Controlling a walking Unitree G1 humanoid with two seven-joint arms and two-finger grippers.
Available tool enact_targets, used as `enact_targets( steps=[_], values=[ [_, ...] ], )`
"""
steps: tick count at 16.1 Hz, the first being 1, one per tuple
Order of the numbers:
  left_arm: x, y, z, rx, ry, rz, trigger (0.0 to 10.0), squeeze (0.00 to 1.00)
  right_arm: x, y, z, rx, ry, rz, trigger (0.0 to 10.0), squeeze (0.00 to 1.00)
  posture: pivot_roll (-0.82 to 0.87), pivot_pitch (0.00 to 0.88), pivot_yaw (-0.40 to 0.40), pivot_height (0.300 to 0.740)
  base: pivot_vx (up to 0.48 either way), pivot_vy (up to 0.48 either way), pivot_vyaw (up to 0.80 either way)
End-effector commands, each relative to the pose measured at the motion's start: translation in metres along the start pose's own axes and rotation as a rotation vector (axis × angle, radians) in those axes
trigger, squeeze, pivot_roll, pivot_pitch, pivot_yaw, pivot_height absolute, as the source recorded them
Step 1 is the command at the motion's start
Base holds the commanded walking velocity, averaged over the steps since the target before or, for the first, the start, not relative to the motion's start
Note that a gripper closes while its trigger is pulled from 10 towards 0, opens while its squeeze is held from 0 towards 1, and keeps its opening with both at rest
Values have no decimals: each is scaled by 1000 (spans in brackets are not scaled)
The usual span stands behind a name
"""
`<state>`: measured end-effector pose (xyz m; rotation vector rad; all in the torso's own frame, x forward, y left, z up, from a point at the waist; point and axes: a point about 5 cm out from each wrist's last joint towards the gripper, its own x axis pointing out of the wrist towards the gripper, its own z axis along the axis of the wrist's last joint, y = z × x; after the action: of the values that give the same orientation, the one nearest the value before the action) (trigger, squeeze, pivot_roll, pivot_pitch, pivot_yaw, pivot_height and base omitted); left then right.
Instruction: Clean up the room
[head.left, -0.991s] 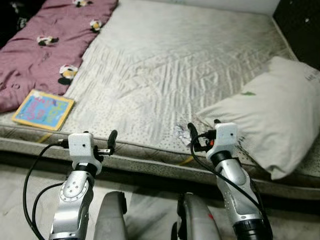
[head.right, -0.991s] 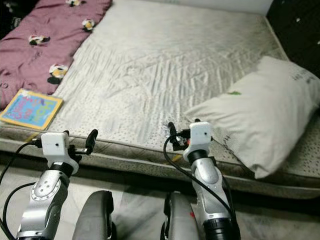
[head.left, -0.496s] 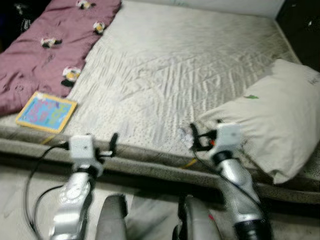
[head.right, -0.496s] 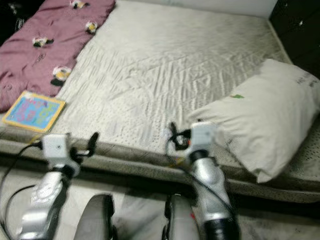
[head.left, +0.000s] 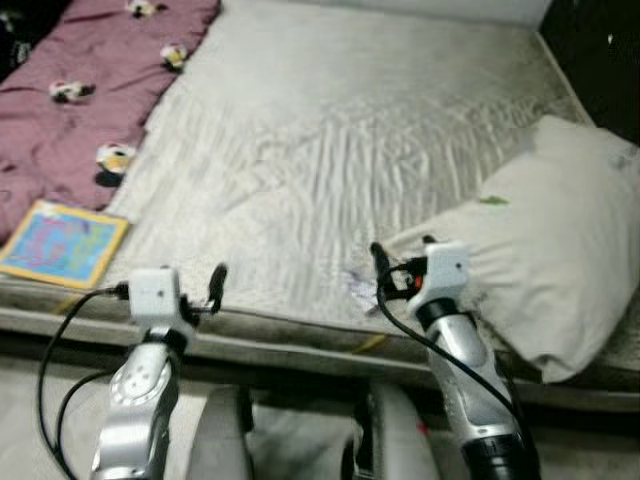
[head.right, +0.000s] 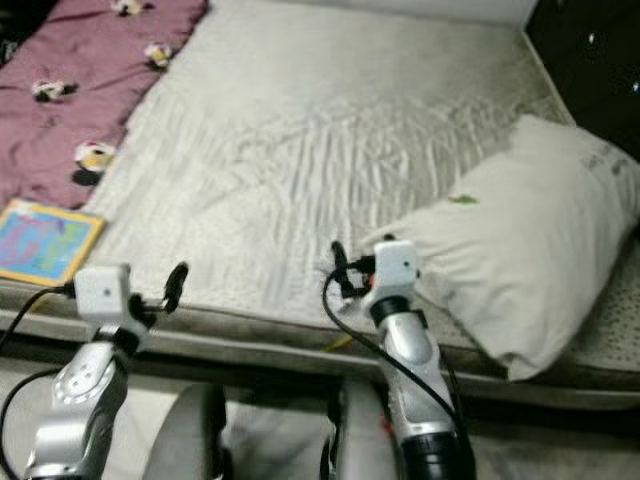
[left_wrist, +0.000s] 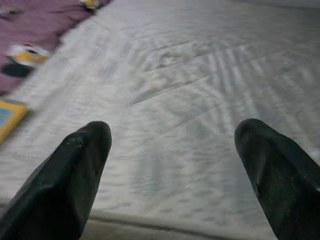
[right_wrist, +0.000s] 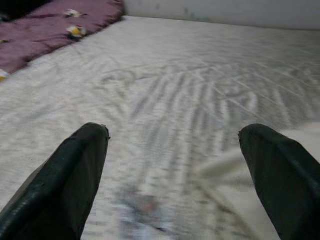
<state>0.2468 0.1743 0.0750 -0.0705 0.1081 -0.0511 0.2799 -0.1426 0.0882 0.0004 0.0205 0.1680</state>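
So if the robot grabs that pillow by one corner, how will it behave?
The pillow looks plump and soft, so it would probably sag and fold from one corner. Likely light for its bulk, and its creased fabric should pinch easily.

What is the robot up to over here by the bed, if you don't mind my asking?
It stands at the edge of the mattress with both arms raised and nothing held. The left gripper and right gripper are open, hovering over the near edge. A small crumpled wrapper lies just ahead of the right gripper, beside the pillow. A colourful book and a maroon blanket lie to the left.
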Motion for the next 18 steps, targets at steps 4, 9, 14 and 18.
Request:
enact_targets(
  steps=[4,9,14,18],
  values=[
    [0,0,-3,12,19,5,10000,0,-1,-4,-3,4,17,-13,10000,0,33,101,-42,618,0,0,0],
    [-5,1,-4,-1,18,52,10000,0,0,-1,-10,34,47,18,10000,0,45,108,-45,573,0,0,0],
    [-8,0,-4,15,14,70,10000,0,3,2,-16,55,93,64,10000,0,39,111,-39,554,0,0,0],
    [-11,7,-5,-1,24,125,10000,0,4,6,-16,57,89,99,10000,0,44,111,-43,536,0,0,0]
  ],
)
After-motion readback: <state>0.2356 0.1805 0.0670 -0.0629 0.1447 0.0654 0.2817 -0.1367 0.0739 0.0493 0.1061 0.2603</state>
